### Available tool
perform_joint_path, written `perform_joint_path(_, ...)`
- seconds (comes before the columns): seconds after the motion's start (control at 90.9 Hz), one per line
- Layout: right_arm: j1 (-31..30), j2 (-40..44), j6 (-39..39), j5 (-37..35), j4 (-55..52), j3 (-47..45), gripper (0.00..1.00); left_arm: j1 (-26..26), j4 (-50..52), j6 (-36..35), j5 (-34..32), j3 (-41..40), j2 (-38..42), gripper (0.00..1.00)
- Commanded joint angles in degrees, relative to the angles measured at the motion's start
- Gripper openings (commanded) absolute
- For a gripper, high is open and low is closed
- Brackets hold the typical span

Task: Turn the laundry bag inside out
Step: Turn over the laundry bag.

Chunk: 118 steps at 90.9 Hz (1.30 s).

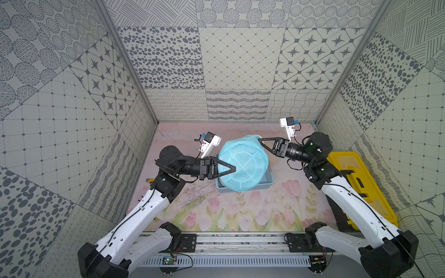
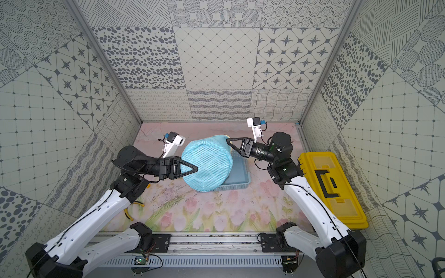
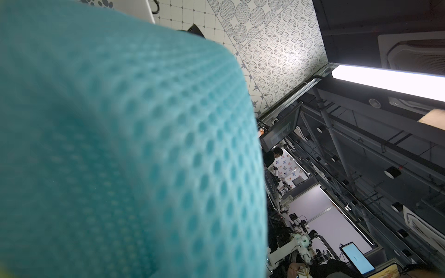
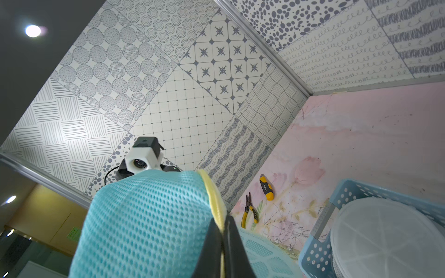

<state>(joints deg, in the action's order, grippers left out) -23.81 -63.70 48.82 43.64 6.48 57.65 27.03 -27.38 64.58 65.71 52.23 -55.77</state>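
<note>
The laundry bag (image 1: 245, 166) (image 2: 209, 166) is teal mesh with a yellow rim (image 4: 212, 190). It hangs puffed up between my two grippers, over a blue basket. In both top views my left gripper (image 1: 234, 167) (image 2: 196, 169) has its fingers closed to a point on the bag's left side. The left wrist view is mostly blurred mesh (image 3: 120, 144), which hides the jaws. At the bag's far right edge, my right gripper (image 1: 260, 139) (image 2: 227, 140) (image 4: 222, 217) is shut on the yellow rim.
The blue perforated basket (image 1: 268, 183) (image 4: 320, 252) sits under the bag and holds a white round mesh bag. A yellow toolbox (image 1: 361, 187) lies along the right wall. Yellow-handled pliers (image 4: 250, 211) and a yellow-black tool (image 4: 266, 187) lie near the left wall.
</note>
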Motion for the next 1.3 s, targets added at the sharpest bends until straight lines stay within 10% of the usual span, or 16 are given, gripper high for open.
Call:
perform_joint_path(0.0,-2.13,-1.96,-6.94,-9.29,-13.32,0.82,0.00,1.22,-17.77,7.57,-3.85,0.81,0.79,0.00)
perform_joint_path(0.209,-4.79,-4.77,-7.96,-9.12,-14.67,0.37,0.00,1.67,-3.82,2.12,-13.46,5.71,1.14,0.00)
perform_joint_path(0.341,-3.06,0.10,-10.27,-13.30,-15.94,-0.24,0.59,1.63,17.70,-7.36,-25.56,10.15,3.23,0.00)
perform_joint_path(0.484,-0.94,6.34,-8.31,-13.61,-10.63,-3.66,0.77,1.63,24.91,-9.83,-39.10,8.72,7.15,0.00)
perform_joint_path(0.858,-12.39,1.98,2.30,-8.97,4.84,0.85,0.78,1.68,15.82,-3.61,-54.53,3.32,7.43,0.00)
perform_joint_path(1.288,-19.08,-9.31,10.71,-11.13,15.81,4.43,0.82,1.75,9.84,-0.61,-56.60,0.53,6.62,0.00)
